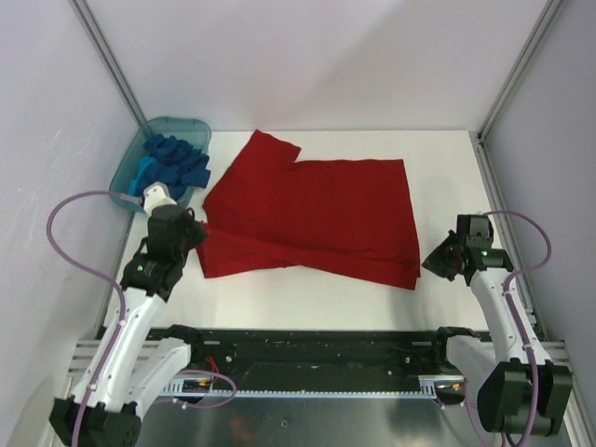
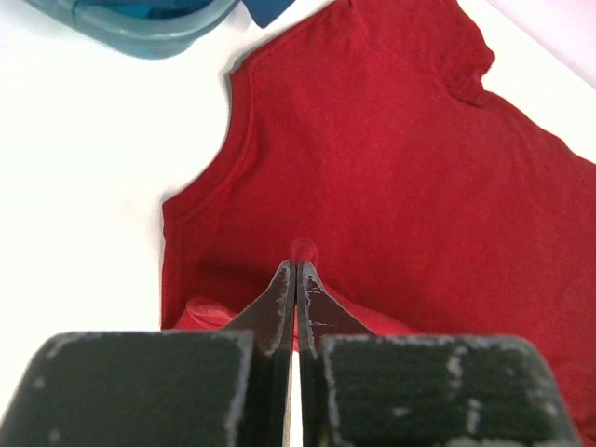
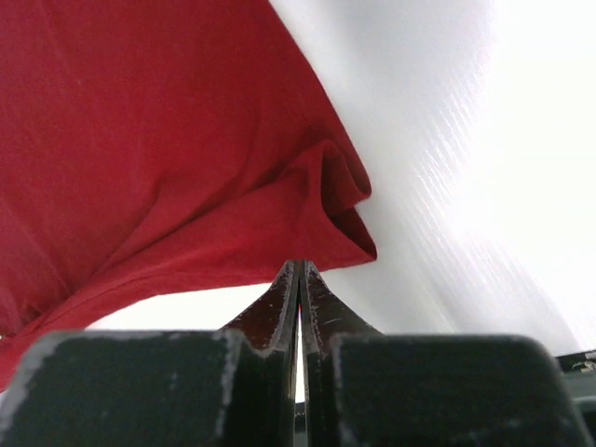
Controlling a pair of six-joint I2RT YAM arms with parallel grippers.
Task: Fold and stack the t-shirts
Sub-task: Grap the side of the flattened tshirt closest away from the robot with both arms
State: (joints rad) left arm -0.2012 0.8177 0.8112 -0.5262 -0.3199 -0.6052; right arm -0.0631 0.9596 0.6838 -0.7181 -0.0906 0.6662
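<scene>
White table [image 1: 307, 298], red shirt [image 1: 317, 214]: left gripper [image 2: 298, 265] pinches just a sliver, right gripper [image 3: 300, 268] shut beside the corner, so that grip could easily slip.

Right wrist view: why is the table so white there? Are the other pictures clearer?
Right wrist view: glare washes out the table beside the red t-shirt; left wrist view: shirt crisp, teal tub soft; top external view: even light, faint shadows.

Partly folded red t-shirt [image 1: 317, 219] lies spread; blue t-shirts [image 1: 177, 160] bunched far left.
</scene>
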